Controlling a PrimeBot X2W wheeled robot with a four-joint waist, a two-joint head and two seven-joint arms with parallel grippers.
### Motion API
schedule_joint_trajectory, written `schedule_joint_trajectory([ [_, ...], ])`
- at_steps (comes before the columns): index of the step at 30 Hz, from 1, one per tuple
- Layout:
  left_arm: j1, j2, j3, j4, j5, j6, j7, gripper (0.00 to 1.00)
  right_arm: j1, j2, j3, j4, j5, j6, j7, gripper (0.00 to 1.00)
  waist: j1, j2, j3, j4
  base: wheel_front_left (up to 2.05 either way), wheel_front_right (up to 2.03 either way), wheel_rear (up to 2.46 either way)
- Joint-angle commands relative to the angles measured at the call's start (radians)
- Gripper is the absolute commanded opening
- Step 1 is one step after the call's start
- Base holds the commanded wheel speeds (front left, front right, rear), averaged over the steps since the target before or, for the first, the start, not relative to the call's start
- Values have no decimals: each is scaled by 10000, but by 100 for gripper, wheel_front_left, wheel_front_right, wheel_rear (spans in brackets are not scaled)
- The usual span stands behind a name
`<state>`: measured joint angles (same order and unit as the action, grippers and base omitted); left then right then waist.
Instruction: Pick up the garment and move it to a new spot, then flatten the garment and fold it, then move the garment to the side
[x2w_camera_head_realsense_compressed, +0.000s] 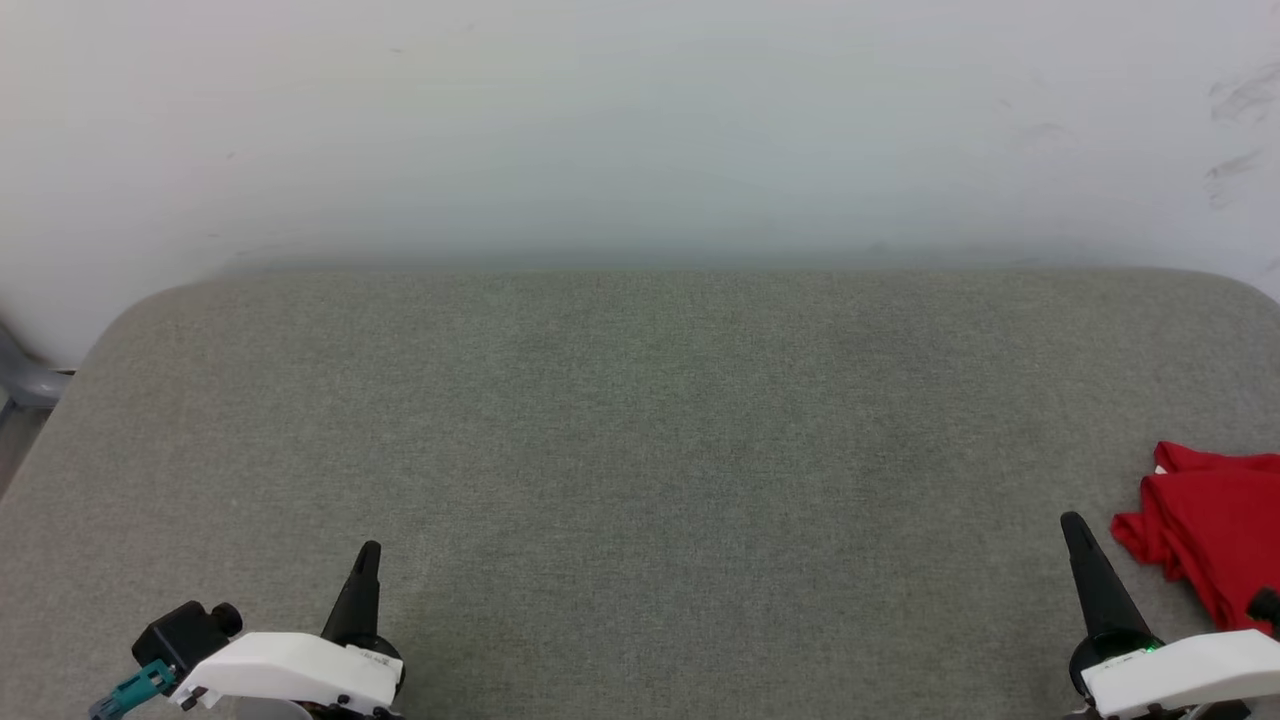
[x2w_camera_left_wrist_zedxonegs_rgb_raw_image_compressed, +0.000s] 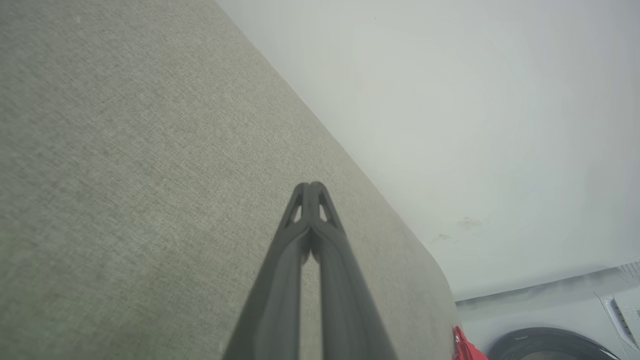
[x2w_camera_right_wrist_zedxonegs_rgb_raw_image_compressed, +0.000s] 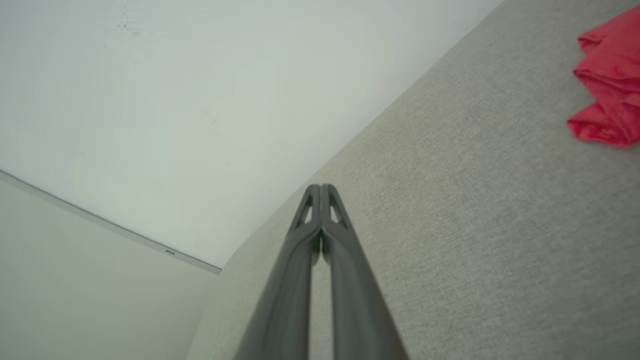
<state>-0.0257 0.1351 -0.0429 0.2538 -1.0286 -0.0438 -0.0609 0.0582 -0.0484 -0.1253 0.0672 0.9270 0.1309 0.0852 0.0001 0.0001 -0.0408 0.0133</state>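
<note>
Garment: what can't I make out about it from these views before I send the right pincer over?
- Head view: the garment runs off the right edge, so its full extent is unknown.
- Right wrist view: also cut by the right edge; bunched folds hide print, sleeves and collar.
- Left wrist view: a red sliver at the bottom edge, too small to read.
</note>
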Motion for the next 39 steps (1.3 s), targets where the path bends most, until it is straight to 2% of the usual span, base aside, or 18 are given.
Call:
schedule_joint_trajectory([
  [1,-272,-22,121,-120,-239,-60,74,0,-311,-25,1,-24,306,0,9,0,-1,-1,7,-2,0,0,0],
  [39,-657,-516,1004,-110,-3541,-556,1087,0,-1156,-28,70,1057,4172,-2,177,0,-1,-1,227,-68,0,0,0],
])
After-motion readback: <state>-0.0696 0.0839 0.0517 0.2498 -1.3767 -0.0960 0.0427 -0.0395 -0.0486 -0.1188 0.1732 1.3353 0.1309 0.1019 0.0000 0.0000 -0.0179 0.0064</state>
